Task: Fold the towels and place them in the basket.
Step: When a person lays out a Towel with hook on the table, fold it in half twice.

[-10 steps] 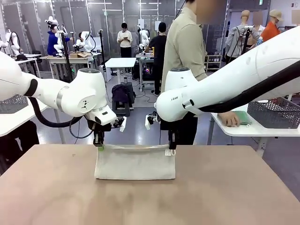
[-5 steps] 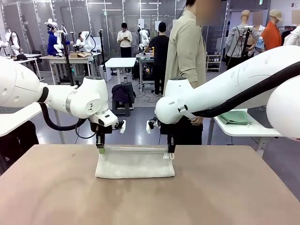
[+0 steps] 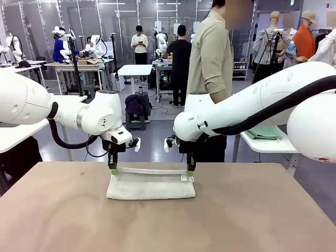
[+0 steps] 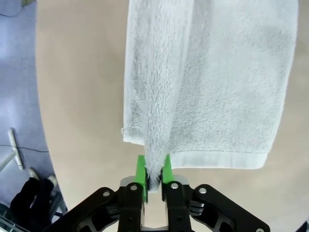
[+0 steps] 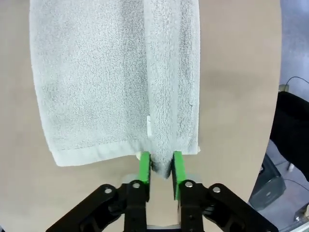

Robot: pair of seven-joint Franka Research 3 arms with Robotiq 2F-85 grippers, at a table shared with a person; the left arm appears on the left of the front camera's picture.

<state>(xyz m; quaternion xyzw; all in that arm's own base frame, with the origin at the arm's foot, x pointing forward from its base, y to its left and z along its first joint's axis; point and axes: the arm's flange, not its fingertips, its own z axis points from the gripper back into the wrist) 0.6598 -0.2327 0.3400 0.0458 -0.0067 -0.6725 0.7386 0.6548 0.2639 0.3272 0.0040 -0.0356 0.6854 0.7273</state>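
A cream-white towel (image 3: 151,186) lies folded on the brown table (image 3: 236,220), near its far edge. My left gripper (image 3: 112,170) pinches the towel's upper fold at the left end, and my right gripper (image 3: 189,172) pinches it at the right end, so a thin strip stretches between them just above the pile. In the left wrist view the towel (image 4: 222,87) bunches between the green pads of my left gripper (image 4: 153,171). The right wrist view shows the towel (image 5: 91,82) caught the same way in my right gripper (image 5: 160,166). The basket is hidden.
A person (image 3: 210,68) stands just beyond the table's far edge. A white side table (image 3: 273,144) at the right carries a pale green towel (image 3: 264,133). The brown table surface in front of the towel is bare.
Both grippers have come down and slightly forward, laying the towel's raised edge lower over the pile. The person has taken a hand off the side table and turned away.
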